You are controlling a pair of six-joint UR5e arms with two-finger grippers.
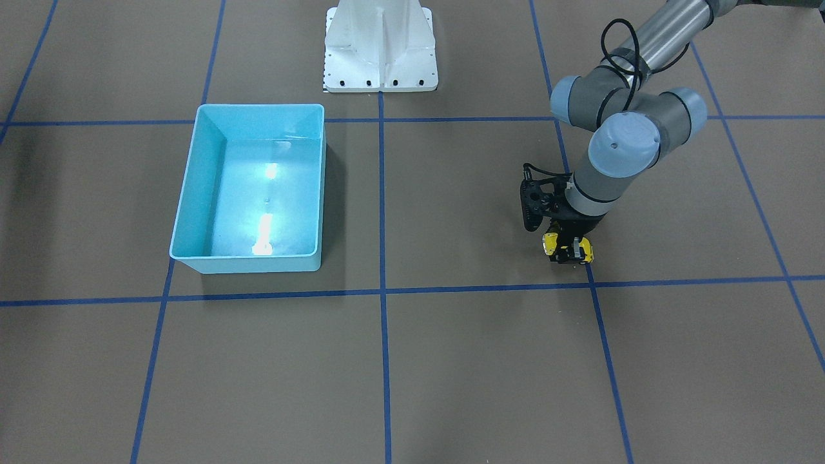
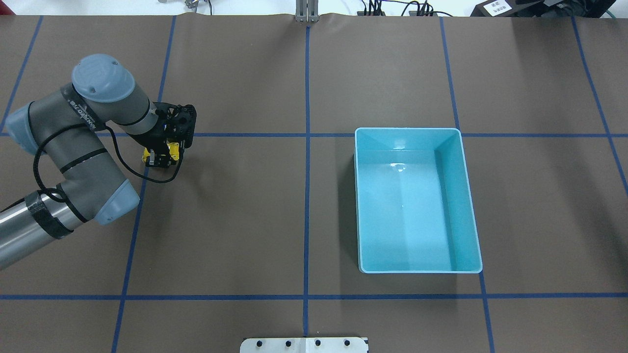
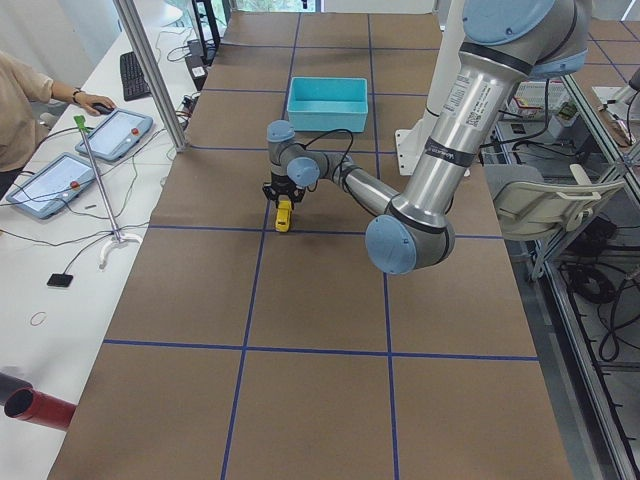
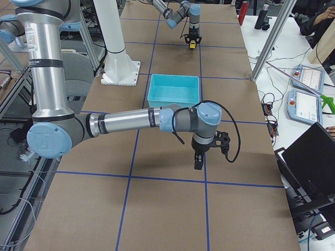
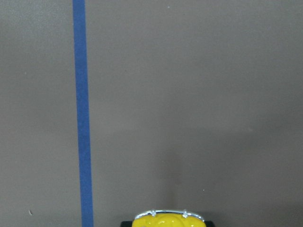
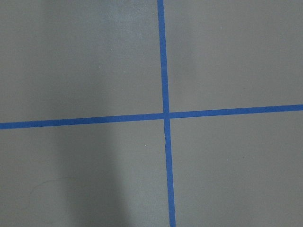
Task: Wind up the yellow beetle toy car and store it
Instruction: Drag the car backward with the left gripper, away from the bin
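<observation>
yellow beetle toy car (image 1: 550, 244) | clamped within left tool (image 1: 568, 252) | apparently touching table (image 1: 451, 361)

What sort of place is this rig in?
Probably a robotics lab: table marked with a blue tape grid, tablets on a side bench with a person beside them, left claw gripping a yellow toy car.
</observation>
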